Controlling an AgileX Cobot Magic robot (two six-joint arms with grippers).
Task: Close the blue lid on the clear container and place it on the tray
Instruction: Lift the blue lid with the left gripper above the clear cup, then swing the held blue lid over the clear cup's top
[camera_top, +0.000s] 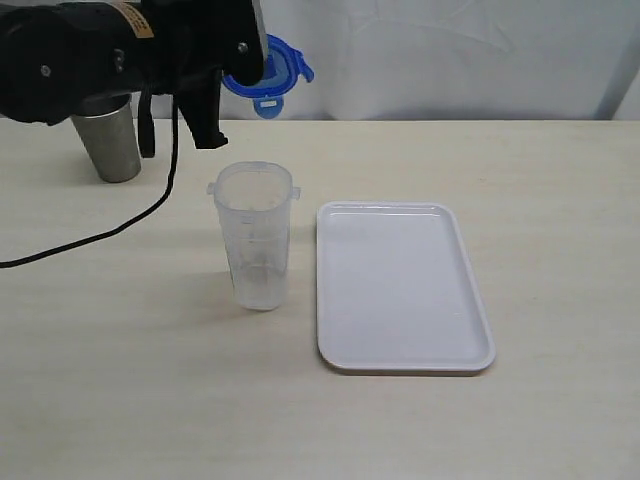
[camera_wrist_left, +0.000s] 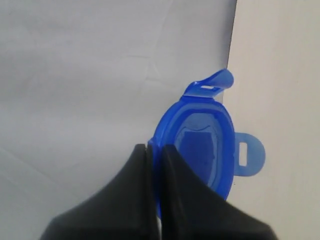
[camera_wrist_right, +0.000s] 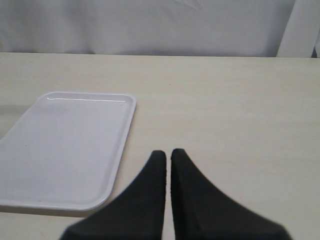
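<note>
The left gripper (camera_wrist_left: 154, 147), pinched narrow on the edge of the blue lid (camera_wrist_left: 200, 150), holds it aloft at the back, left of centre. The clear container (camera_top: 255, 240) stands on the desk (camera_top: 120, 380), just left of the tray (camera_top: 400, 290). The right gripper (camera_wrist_right: 165, 152) is pressed together, empty.

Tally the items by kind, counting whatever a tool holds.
lid: 1, blue, in the left tool
container: 1, clear
cup: 1, steel
tray: 1, white
Total: 4
</note>
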